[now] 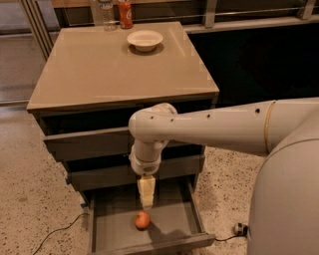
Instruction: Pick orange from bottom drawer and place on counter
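Note:
The orange (142, 219) lies on the flat grey floor of the pulled-out bottom drawer (174, 219), near its middle. My gripper (146, 201) points straight down over the drawer, its tips a short way above the orange and slightly behind it, apart from the fruit. The white arm reaches in from the right across the cabinet front. The glossy beige counter (99, 69) spreads above the drawers.
A white bowl (144, 40) sits at the back of the counter, with a red soda can (125, 13) and a clear bottle (105, 12) behind it. Two grey drawers (89, 144) jut out above the bottom one. A black cable (55, 233) trails over the speckled floor.

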Controlling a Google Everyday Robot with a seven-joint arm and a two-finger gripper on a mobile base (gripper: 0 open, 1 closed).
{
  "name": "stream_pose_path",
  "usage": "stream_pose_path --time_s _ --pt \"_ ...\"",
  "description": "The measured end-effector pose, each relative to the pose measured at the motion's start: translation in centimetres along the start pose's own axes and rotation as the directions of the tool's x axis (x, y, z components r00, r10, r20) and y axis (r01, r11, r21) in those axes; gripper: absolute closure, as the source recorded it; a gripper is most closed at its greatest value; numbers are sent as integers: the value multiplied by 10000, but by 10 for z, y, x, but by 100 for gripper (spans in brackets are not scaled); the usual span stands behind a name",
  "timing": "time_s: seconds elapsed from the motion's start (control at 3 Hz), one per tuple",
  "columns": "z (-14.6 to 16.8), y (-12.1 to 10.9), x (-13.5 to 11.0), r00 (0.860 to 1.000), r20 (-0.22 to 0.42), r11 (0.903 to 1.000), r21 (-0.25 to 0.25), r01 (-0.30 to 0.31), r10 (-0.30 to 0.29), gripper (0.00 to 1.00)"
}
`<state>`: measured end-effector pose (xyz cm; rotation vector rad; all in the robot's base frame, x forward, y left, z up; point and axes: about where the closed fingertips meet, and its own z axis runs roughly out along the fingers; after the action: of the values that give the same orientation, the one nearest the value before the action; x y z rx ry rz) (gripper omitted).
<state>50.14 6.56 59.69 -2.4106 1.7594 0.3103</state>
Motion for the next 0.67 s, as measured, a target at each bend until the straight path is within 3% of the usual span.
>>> stream_pose_path --time_s 0.33,0.67 --pt "1 0 1 9950 927 9992 -95 378 -368 0" --pt "3 2 2 9904 1283 9983 -203 546 -516 0"
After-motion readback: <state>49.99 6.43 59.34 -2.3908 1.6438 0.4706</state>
